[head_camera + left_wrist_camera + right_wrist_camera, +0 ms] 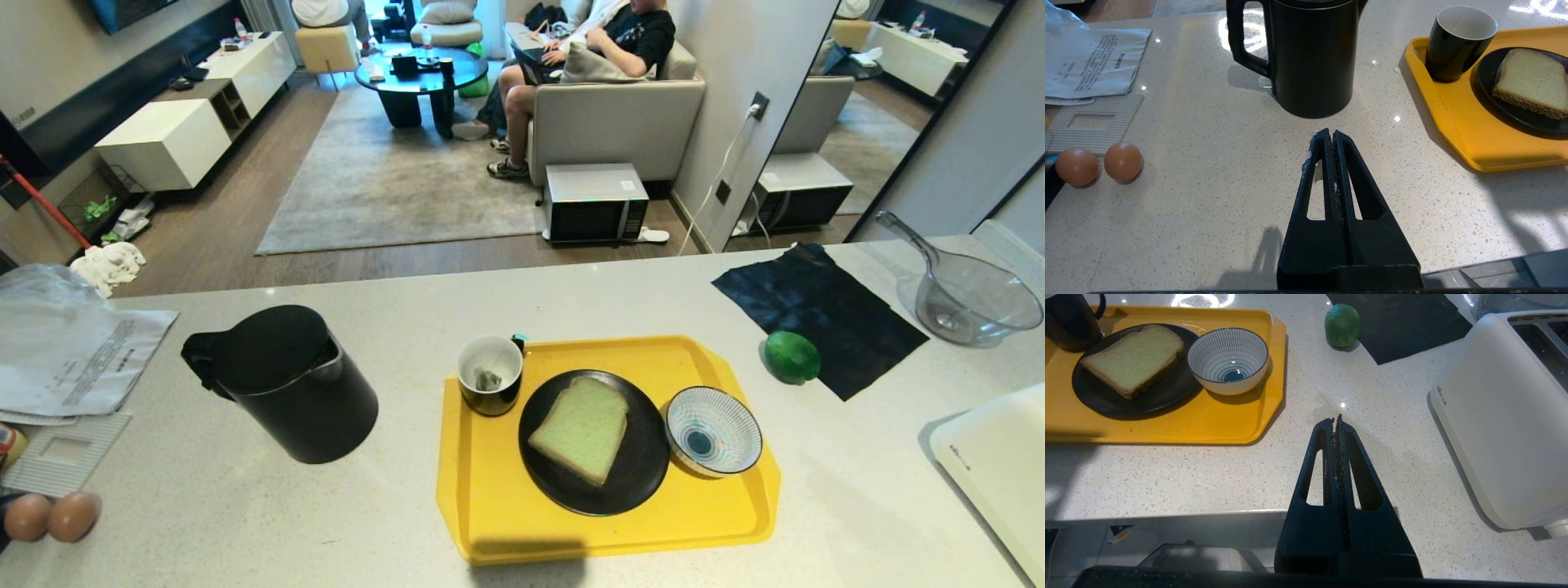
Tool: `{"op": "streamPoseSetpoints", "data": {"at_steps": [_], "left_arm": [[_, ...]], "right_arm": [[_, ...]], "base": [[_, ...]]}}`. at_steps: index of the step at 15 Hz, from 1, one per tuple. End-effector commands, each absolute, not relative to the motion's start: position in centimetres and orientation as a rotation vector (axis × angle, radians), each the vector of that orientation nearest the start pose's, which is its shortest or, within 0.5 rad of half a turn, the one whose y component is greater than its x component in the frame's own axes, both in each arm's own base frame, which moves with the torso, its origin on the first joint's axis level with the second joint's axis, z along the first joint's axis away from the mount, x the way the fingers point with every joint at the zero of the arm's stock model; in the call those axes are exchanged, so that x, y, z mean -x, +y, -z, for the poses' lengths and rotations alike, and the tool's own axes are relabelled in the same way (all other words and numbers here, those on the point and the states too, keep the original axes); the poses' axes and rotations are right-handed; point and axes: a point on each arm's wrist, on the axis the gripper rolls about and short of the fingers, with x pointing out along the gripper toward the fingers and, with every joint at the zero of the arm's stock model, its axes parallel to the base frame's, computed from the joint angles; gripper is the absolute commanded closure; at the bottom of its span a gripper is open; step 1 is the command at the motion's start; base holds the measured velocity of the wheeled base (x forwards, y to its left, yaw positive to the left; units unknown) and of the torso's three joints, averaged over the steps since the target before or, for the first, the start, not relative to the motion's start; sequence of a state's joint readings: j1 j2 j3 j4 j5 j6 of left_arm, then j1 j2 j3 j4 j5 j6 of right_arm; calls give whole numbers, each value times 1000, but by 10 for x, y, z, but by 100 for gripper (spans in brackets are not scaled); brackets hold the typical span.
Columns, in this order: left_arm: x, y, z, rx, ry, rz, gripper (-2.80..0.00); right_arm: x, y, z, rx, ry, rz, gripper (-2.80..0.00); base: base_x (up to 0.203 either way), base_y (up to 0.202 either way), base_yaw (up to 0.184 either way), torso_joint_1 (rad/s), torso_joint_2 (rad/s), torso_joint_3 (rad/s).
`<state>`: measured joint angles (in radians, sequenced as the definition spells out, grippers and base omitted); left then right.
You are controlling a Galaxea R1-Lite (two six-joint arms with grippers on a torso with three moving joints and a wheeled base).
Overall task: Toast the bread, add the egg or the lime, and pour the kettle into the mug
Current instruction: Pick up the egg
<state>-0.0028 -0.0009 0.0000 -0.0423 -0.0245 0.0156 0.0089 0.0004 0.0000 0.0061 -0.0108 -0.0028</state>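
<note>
Now kettle (pixel 1310 57) just ahead of left gripper (pixel 1331 132); both grippers closed, empty.

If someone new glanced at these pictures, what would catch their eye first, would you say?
Most likely the bright yellow tray at the counter's middle, carrying a black plate with the pale green bread, the mug and a striped bowl. The tall black kettle stands to its left, the lime to its right.

Matt black kettle (pixel 286 384) on glossy speckled stone counter (pixel 204 498); smooth yellow plastic tray (pixel 490 506); glossy lime (pixel 791 357).
</note>
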Motion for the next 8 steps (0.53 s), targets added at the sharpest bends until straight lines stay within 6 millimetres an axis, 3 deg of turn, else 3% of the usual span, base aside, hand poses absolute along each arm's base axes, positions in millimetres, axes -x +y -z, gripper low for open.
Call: {"op": "streamPoseSetpoints", "data": {"at_steps": [1, 8], "left_arm": [[22, 0, -75, -16, -28, 27, 0], [22, 0, -75, -16, -28, 27, 0]], "right_arm": [[23, 0, -74, 3, 8, 2, 0], [23, 0, -75, 5, 7, 2, 0]], "base": [[0, 0, 0, 0, 0, 0], [0, 0, 0, 0, 0, 0]]}}
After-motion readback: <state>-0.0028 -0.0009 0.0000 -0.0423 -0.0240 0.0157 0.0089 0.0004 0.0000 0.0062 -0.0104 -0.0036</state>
